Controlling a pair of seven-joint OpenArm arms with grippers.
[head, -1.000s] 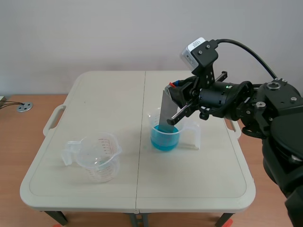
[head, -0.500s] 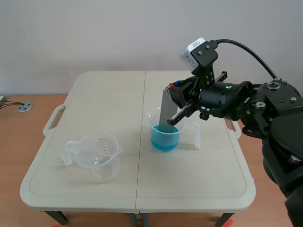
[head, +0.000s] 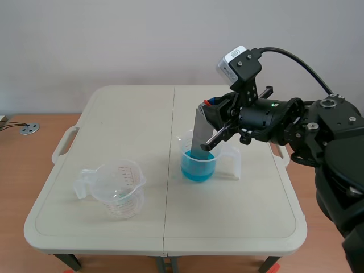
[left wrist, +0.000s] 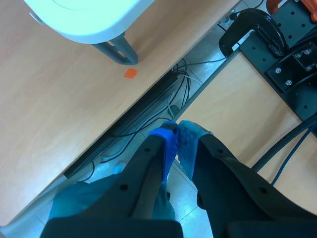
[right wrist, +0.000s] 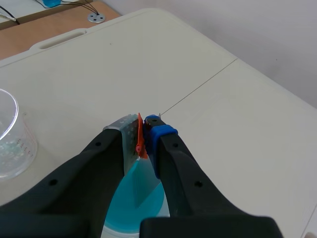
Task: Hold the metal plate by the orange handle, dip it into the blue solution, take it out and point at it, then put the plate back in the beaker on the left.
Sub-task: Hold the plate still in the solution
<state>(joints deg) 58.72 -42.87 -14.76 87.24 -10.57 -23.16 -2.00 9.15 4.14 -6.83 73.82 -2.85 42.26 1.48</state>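
Observation:
My right gripper (head: pixel 211 106) is shut on the orange handle (right wrist: pixel 140 140) of the metal plate (head: pixel 200 135). The plate hangs steeply down into the beaker of blue solution (head: pixel 199 159) right of the table's middle seam, its lower end in the liquid. In the right wrist view the blue solution (right wrist: pixel 140 201) lies directly under the fingers. The clear measuring beaker (head: pixel 119 189) stands at the front left of the table, apart from the arm. My left gripper (left wrist: pixel 176 141) is off the table, shut on nothing, pointing at the floor.
The white folding table (head: pixel 239 216) has a seam down its middle. The left wrist view has the table's edge (left wrist: pixel 94 29), a table leg (left wrist: pixel 116 49), floor cables (left wrist: pixel 163 106) and a black clamp (left wrist: pixel 252 27).

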